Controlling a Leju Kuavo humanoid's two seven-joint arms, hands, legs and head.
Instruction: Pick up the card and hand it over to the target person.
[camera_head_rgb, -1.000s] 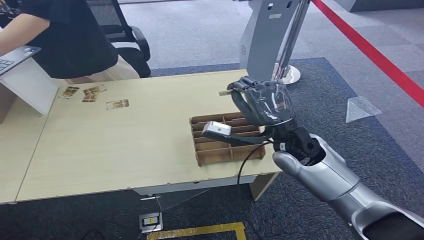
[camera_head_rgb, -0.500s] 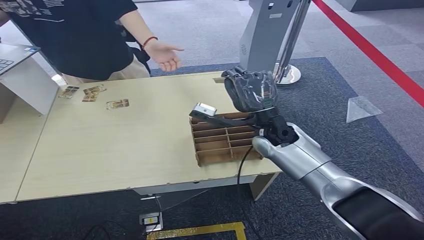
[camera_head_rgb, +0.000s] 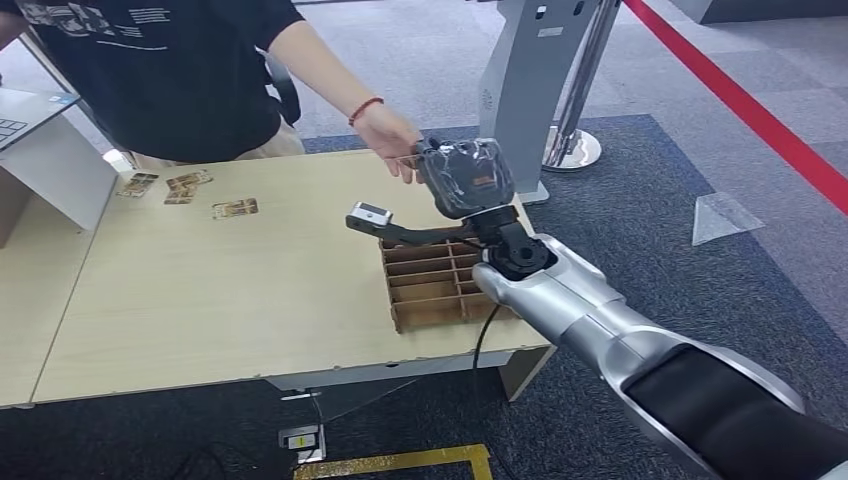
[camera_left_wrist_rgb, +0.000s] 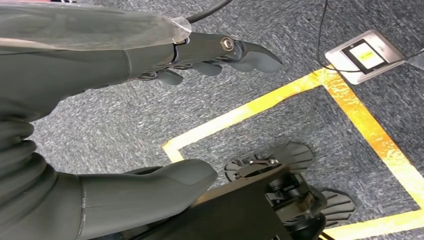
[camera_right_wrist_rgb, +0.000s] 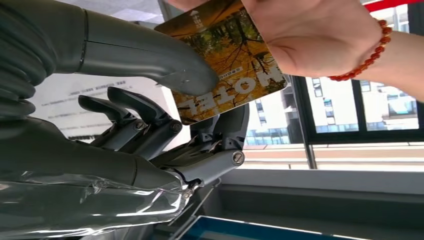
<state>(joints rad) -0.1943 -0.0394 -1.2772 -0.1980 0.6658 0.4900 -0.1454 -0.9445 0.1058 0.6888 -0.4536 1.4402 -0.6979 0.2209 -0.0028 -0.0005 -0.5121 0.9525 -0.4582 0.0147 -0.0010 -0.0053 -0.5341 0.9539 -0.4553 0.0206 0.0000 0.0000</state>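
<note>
Up at the far edge of the table, the robot's right hand (camera_head_rgb: 465, 178) is raised above the tabletop and pinches the card (camera_right_wrist_rgb: 231, 57) between its thick grey thumb and its darker fingers (camera_right_wrist_rgb: 150, 122). The card carries a yellow-and-green picture of autumn trees with pale lettering across it. From the wrist camera, a person's hand (camera_right_wrist_rgb: 310, 35) grips the opposite end of the same card — so both hands hold it at once. That wrist wears a bracelet of red beads (camera_right_wrist_rgb: 372, 57).

From the head camera, the person's hand (camera_head_rgb: 392, 133) meets the robot's hand at about its 10 o'clock, the arm reaching across from a person in a dark shirt (camera_head_rgb: 160, 70) standing at the table's far side. Directly beneath the robot's wrist, at 6 o'clock, a brown cardboard divider tray (camera_head_rgb: 435, 285) sits near the right end of the pale wooden table (camera_head_rgb: 220, 290). Well apart, toward 9 o'clock, several more cards (camera_head_rgb: 190, 190) lie flat near the far left of the table, beside a white stand (camera_head_rgb: 55, 170) bearing a laptop.

The left hand (camera_left_wrist_rgb: 165, 100) hangs over grey carpet marked with yellow tape — its fingers apart, holding nothing.
</note>
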